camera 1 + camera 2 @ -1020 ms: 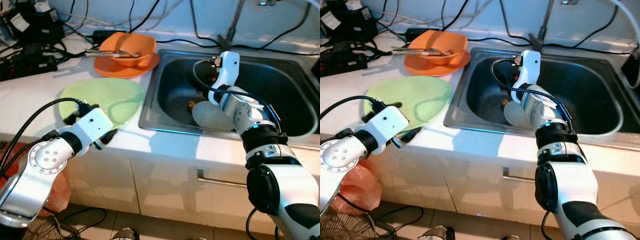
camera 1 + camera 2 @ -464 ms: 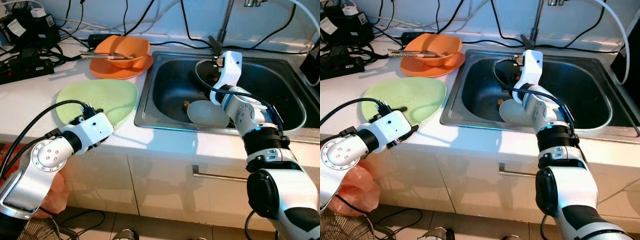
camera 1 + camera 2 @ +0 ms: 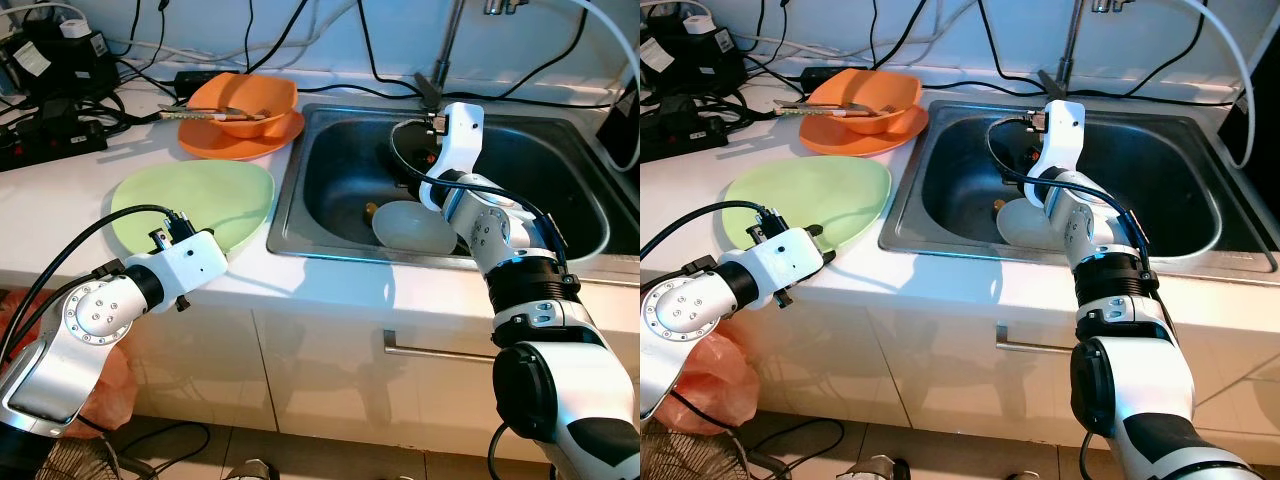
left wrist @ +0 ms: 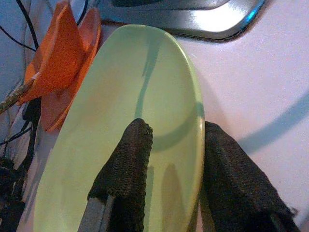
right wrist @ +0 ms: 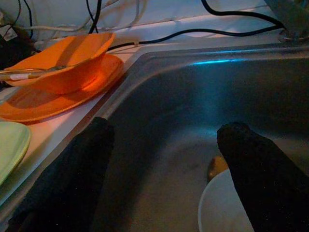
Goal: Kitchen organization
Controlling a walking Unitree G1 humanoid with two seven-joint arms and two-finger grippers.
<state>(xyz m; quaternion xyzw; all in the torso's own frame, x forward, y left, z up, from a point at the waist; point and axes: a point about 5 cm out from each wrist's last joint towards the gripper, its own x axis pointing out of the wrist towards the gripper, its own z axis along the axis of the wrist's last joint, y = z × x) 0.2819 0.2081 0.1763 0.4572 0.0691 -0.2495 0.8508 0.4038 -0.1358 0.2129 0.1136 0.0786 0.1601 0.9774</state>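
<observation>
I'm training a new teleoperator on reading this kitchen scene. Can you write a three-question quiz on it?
1. True or false: the left pincer straddles the rim of the green plate.
2. Where does the white plate lie? A) on the counter B) in the sink C) on the orange plate
3. Fill in: the orange bowl sits on the orange ____.

Key: 1 true, one finger over the plate, one outside its edge. 2 B; the right pincer hangs open above it. 3 plate.
</observation>
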